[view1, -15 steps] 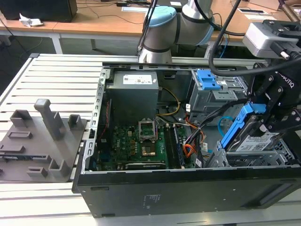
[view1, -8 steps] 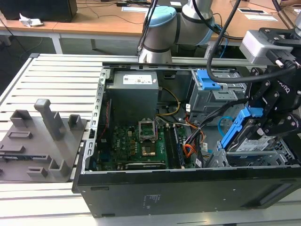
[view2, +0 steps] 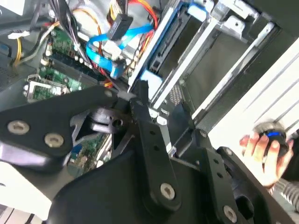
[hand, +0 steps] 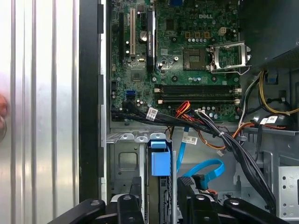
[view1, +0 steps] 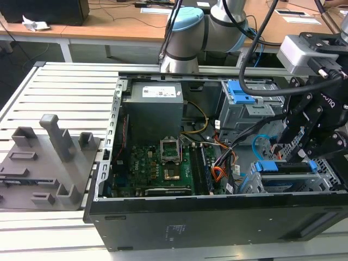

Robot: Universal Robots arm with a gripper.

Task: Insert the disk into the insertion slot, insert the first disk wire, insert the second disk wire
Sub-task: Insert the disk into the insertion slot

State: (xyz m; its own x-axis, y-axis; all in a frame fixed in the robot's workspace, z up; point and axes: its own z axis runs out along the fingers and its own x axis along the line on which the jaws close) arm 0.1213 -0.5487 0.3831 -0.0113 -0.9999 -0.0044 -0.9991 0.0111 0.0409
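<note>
Right, the disk [view1: 284,167] sits in the insertion slot [view1: 328,175] straight below my claw [hand: 159,200] (gripping it or merely straddling its blue frame, I cannot tell), long axis running across the exterior view, with the light-blue wire [view1: 260,142] just beside.

Open computer case [view1: 217,217] on a slatted table [view1: 65,87], fixture tray [view1: 49,163] at the exterior view's left of it, power supply [view1: 155,109] behind the motherboard [view1: 152,163], disk [view1: 285,167] in the insertion slot [view1: 326,173] at the case's near corner, drive bay [view1: 247,111] behind that, gripper [view1: 298,152] above the disk, second disk wire [hand: 205,163] between insertion slot and motherboard.
</note>
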